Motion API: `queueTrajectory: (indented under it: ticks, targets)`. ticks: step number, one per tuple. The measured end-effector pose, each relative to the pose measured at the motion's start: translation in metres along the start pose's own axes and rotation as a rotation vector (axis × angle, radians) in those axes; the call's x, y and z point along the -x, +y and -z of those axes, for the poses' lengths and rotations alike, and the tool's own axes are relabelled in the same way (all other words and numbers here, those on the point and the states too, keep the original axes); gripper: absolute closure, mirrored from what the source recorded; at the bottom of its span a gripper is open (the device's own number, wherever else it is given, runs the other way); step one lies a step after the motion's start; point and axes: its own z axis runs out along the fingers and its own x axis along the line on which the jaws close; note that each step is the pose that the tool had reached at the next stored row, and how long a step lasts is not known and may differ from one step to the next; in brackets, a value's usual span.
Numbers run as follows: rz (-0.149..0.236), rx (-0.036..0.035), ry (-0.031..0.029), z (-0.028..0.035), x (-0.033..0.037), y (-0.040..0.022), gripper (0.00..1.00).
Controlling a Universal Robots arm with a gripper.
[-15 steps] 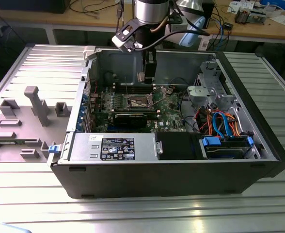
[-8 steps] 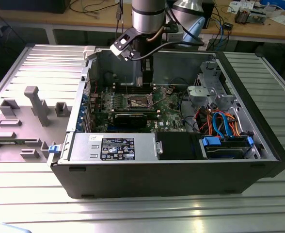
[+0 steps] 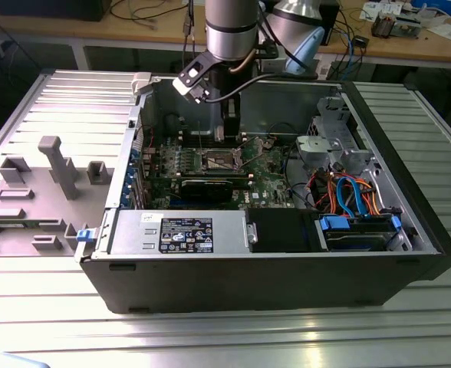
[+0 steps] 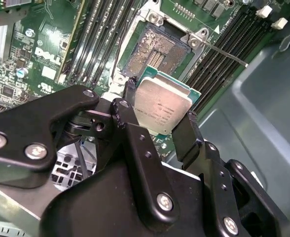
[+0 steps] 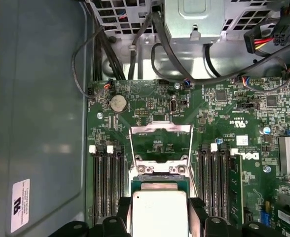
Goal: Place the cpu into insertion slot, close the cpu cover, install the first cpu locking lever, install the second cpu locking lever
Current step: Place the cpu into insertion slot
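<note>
In both wrist views my gripper (image 4: 160,117) is shut on the cpu (image 4: 162,104), a silver-topped square chip on a green base, held by two opposite edges between black fingers (image 4: 129,106). The cpu hangs just above and to one side of the insertion slot (image 4: 157,52), whose dark centre lies bare. In the first wrist view the cpu (image 5: 160,211) covers most of the slot, and the cpu cover (image 5: 161,129) stands swung open beyond it. A thin locking lever (image 4: 224,52) sticks out beside the slot. In the exterior view the gripper (image 3: 229,129) reaches into the case over the socket (image 3: 218,159).
Long black memory slots (image 5: 105,177) flank the socket on both sides. The open computer case (image 3: 271,276) holds a power supply (image 3: 183,232), a drive cage (image 3: 325,149) and coloured cables (image 3: 348,192). A grey fixture block (image 3: 57,165) stands at the exterior view's left.
</note>
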Motion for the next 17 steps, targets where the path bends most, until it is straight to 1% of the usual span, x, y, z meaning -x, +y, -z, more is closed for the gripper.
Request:
queueTrajectory:
  ticks: [2,3,4,11,17]
  targets:
    - [0.0,-0.0001,-0.0001,-0.007,-0.0018,-0.001,0.46]
    - [0.0,-0.0001,-0.0002,-0.0096,-0.0032,-0.0017,0.46]
    - [0.0,0.0,-0.0001,-0.0109,-0.0038,-0.0023,0.46]
    - [0.0,-0.0001,-0.0001,-0.0127,-0.0042,-0.0042,0.46]
    - [0.0,-0.0001,-0.0001,-0.0128,-0.0042,-0.0043,0.46]
